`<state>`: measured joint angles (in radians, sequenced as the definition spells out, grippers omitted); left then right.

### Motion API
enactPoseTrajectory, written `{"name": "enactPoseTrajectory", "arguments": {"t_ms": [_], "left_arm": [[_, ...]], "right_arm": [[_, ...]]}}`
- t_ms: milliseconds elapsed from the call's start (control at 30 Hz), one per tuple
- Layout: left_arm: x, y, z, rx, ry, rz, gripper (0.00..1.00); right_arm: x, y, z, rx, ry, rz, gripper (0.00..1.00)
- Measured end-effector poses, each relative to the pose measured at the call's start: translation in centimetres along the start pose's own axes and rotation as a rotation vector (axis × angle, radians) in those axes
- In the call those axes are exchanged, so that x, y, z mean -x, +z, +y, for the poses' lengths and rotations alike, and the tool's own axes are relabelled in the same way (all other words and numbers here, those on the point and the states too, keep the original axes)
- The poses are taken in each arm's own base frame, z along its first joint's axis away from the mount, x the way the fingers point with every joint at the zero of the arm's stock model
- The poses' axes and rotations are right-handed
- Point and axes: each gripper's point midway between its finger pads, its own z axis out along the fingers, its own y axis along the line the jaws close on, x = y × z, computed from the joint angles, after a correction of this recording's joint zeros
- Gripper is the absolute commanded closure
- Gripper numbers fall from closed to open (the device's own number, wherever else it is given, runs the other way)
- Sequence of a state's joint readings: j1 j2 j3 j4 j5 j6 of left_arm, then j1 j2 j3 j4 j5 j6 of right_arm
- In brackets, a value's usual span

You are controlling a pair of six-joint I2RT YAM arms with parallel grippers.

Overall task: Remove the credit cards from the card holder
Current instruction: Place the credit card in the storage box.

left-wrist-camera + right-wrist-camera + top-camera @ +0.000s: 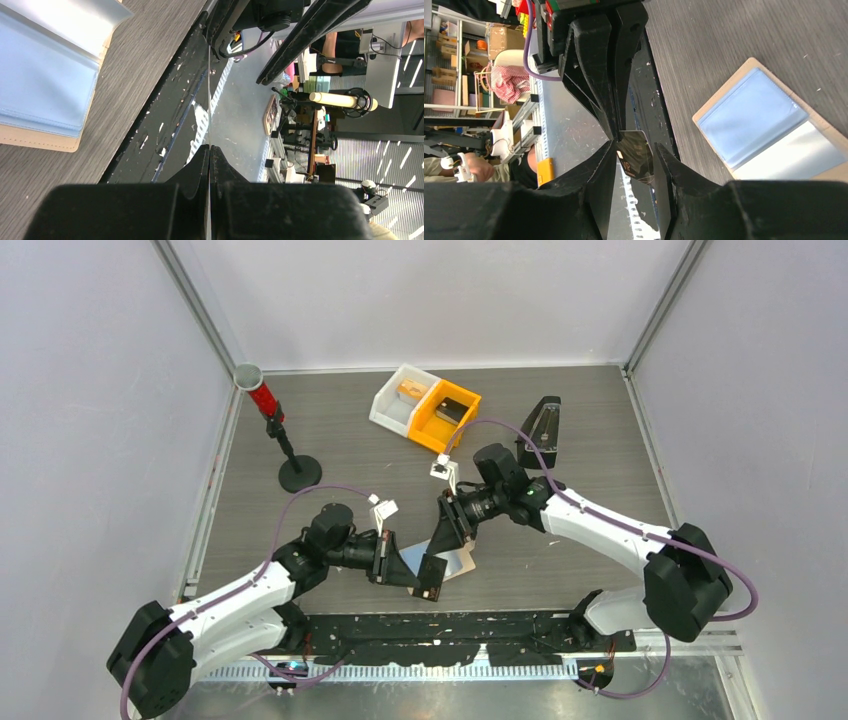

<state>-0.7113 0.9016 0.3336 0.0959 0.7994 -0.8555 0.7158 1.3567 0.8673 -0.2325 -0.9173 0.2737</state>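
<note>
See holder (460,562) lying open and flat at near edge of table (350,430), about mid-width, clear blue sleeves up. See both claws meeting tip to tip just above that edge, beside holder's near side. Read left claw (209,150) as clamped fully shut on one end of card (636,155). Read right claw (635,147) as part open, jaws standing either side of same card; can't tell whether pads touch it. Place card in air, out of holder, edge-on between left tips, running straight out into right gap; long or short axis, can't tell. Judge next move as hinging on that line-up: right closing on card, or backing straight off.
</note>
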Motion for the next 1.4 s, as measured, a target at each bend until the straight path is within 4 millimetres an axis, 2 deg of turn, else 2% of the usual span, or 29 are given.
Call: {"name": "enactPoseTrajectory", "arguments": {"t_ms": [133, 433, 533, 600, 667, 733, 800, 933, 1067, 1167, 1267, 1400], "left_arm": [[0.1, 0.0, -0.3, -0.008, 0.005, 0.003, 1.00], [0.0, 0.0, -0.4, -0.013, 0.008, 0.007, 1.00], [0.0, -0.1, -0.4, -0.014, 0.008, 0.008, 1.00], [0.0, -0.1, -0.4, -0.014, 0.009, 0.008, 1.00], [0.0, -0.1, -0.4, -0.014, 0.009, 0.009, 1.00], [0.0, -0.1, -0.4, -0.014, 0.009, 0.009, 1.00], [-0.1, -0.1, -0.3, -0.010, 0.004, 0.012, 1.00], [-0.4, -0.1, 0.0, 0.003, -0.012, 0.023, 1.00], [-0.6, -0.2, 0.3, 0.022, -0.010, 0.027, 0.94], [-0.4, -0.3, 0.3, 0.037, -0.005, 0.019, 1.00], [-0.2, -0.4, 0.2, 0.044, 0.008, 0.011, 1.00], [-0.1, -0.5, -0.1, 0.035, 0.018, 0.012, 1.00]], "right_arm": [[0.5, -0.1, 0.2, 0.000, -0.028, -0.007, 0.60], [-0.5, 0.3, -0.6, 0.001, -0.011, 0.035, 0.60], [-0.8, 0.5, -0.9, 0.001, -0.004, 0.047, 0.63], [-1.0, 0.6, -1.0, 0.001, -0.002, 0.054, 0.69], [-1.0, 0.7, -1.0, 0.003, -0.007, 0.057, 0.85], [-1.1, 0.7, -0.9, 0.009, -0.017, 0.059, 0.93], [-1.2, 0.7, -0.9, 0.015, -0.020, 0.062, 0.95], [-1.5, 0.7, -0.6, 0.038, -0.023, 0.063, 0.95], [-1.9, 0.7, -0.6, 0.048, -0.024, 0.060, 0.95], [-1.8, 0.6, -0.5, 0.050, -0.023, 0.047, 0.95], [-1.5, 0.5, 0.0, 0.061, -0.028, 0.022, 0.95], [-1.3, 0.3, 0.4, 0.084, -0.029, 0.002, 0.87]]}}
